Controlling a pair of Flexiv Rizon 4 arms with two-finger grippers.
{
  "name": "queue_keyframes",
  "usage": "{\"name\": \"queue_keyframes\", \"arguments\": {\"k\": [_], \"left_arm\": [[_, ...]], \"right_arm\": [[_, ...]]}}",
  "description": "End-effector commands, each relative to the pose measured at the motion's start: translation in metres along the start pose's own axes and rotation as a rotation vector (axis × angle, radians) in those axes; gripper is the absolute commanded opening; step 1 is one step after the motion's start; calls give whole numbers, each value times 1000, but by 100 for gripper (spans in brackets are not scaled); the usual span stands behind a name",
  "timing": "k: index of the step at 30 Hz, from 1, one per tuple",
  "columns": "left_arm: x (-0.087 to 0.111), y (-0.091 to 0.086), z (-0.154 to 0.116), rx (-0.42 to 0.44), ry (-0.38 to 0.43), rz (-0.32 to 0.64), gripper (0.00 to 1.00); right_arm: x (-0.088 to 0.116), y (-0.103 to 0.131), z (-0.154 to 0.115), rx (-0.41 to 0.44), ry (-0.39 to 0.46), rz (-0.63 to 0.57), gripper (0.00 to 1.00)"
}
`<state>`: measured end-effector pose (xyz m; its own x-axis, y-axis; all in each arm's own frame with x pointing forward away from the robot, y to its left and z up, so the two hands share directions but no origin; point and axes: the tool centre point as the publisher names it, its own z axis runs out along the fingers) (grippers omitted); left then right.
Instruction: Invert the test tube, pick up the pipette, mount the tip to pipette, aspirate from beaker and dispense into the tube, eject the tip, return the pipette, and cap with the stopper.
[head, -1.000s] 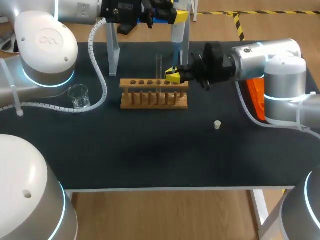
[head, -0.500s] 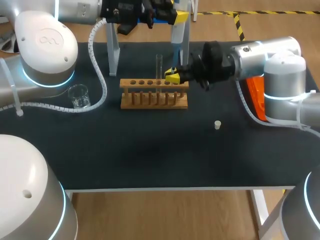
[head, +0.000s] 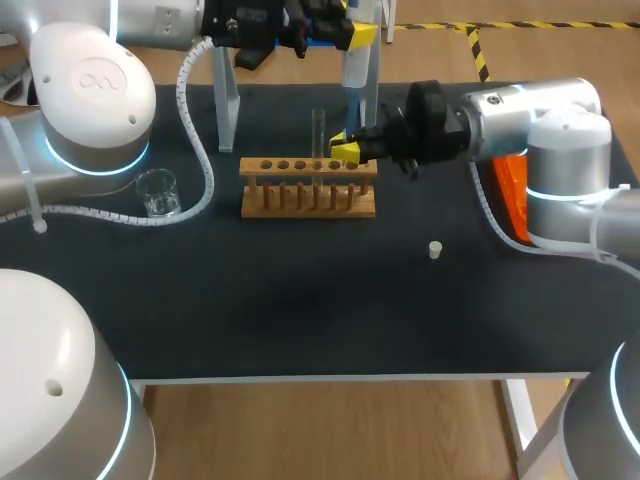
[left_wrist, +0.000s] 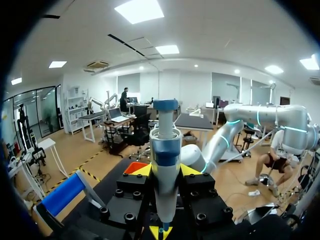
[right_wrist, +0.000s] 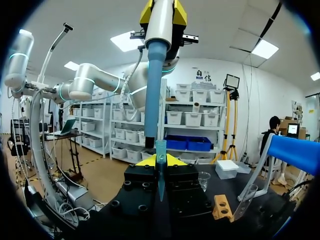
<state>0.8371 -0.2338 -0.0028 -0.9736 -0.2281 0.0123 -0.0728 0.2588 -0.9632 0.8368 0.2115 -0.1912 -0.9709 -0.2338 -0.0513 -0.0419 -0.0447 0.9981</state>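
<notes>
Dark tabletop (head: 300, 300) filled the head view. The right pincer (head: 345, 152) hung just beside the test tube (head: 319, 135), which stood upright in the wooden rack (head: 308, 198). The beaker (head: 157, 192) stood well apart on its left side, and the stopper (head: 435, 250) lay nearer the front edge. Above it the left pincer (head: 335, 25) carried the pipette (head: 355, 75), shaft downward. From the left wrist, the left pincer was pressed on the pipette body from two sides. From the right wrist, the right pincer pinched the blue tip (right_wrist: 160, 167) upright between its fingers. The pipette shaft ended just above the tip's mouth, slightly to one side. I judged the step to be mounting the tip. The next move called for centring the shaft over the mouth, then one straight, firm push.
</notes>
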Motion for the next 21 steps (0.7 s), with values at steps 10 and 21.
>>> {"name": "queue_keyframes", "arguments": {"k": [10, 21], "left_arm": [[0, 1, -1, 1, 2, 1, 0], [0, 1, -1, 1, 2, 1, 0]], "right_arm": [[5, -2, 0, -13, -2, 2, 0], [10, -13, -2, -8, -2, 12, 0]]}}
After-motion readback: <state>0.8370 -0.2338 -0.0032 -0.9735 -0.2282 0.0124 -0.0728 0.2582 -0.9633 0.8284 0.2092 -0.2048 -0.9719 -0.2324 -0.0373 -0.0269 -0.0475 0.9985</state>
